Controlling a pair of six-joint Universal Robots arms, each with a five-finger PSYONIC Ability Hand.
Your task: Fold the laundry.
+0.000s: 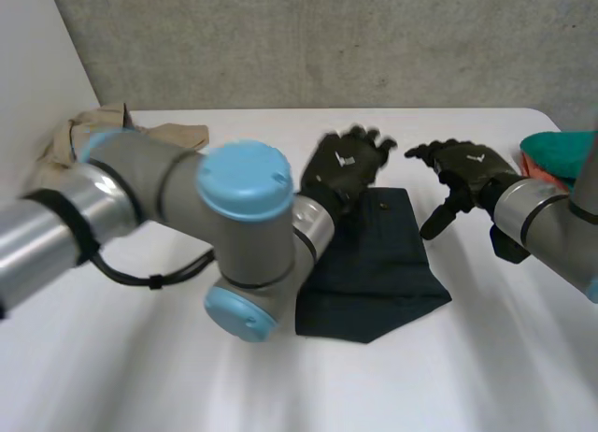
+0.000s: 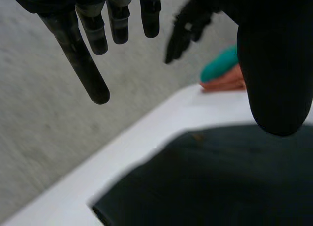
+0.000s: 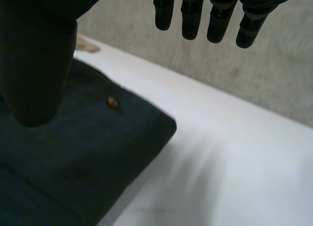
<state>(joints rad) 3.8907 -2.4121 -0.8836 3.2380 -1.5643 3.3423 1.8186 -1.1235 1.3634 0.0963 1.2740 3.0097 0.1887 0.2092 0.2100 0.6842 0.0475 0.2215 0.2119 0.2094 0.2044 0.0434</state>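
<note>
Now: left robot hand [image 1: 348,165] and right robot hand [image 1: 464,170] both spread, holding nothing.
I see the folded dark cloth [image 1: 374,273] mid-bench [image 1: 467,376]; left over its far edge, right near its far right corner.

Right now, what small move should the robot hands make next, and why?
Probably lower both to the far edge of the dark cloth and pinch it. The left robot hand hovers open over that edge, the right robot hand open beside its corner; neither holds anything.
</note>
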